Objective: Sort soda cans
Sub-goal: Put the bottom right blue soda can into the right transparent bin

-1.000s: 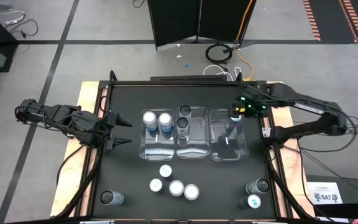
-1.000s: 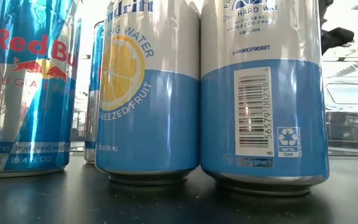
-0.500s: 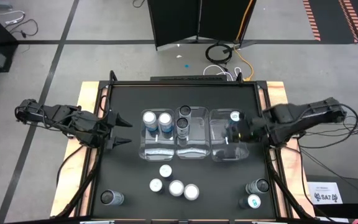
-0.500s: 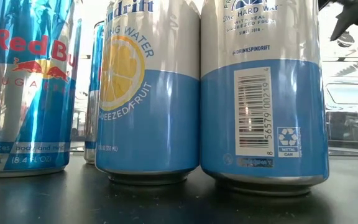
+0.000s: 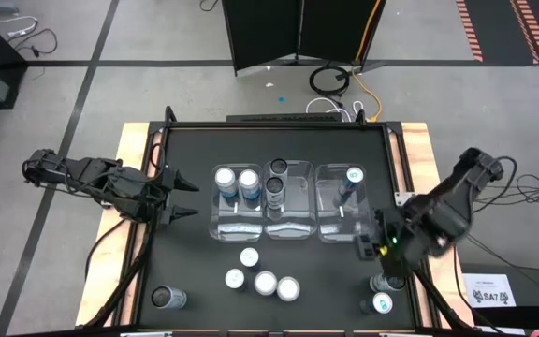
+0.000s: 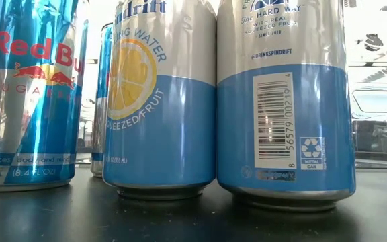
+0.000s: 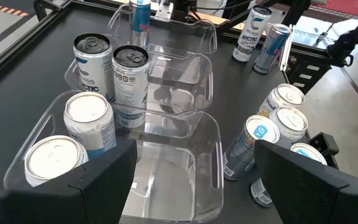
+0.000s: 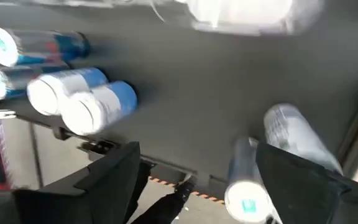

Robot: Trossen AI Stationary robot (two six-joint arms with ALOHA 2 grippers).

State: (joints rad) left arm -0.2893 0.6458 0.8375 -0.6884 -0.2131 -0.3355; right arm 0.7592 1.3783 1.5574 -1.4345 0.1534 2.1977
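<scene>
Overhead, three clear bins are seen side by side in the middle of the black worktop. Two white-topped cans are held in the bin nearest the left edge, two dark-topped cans in the middle bin, and one slim blue can in the bin nearest the right edge. Four loose cans are clustered near the front edge, one dark can is stood at the front left corner, and a pair of cans at the front right corner. The left gripper is parked at the left edge with its fingers spread and nothing between them. The right gripper is placed over the worktop near the right edge, just behind the corner pair, fingers apart and empty.

At table height, a Red Bull can and two Spindrift cans are shown close up, the two Spindrift cans touching.

From the left wrist, the three bins and their cans are seen past two spread dark fingers, with loose cans beside them.

From the right wrist, the loose cans and the corner pair are seen blurred beyond spread fingers.
</scene>
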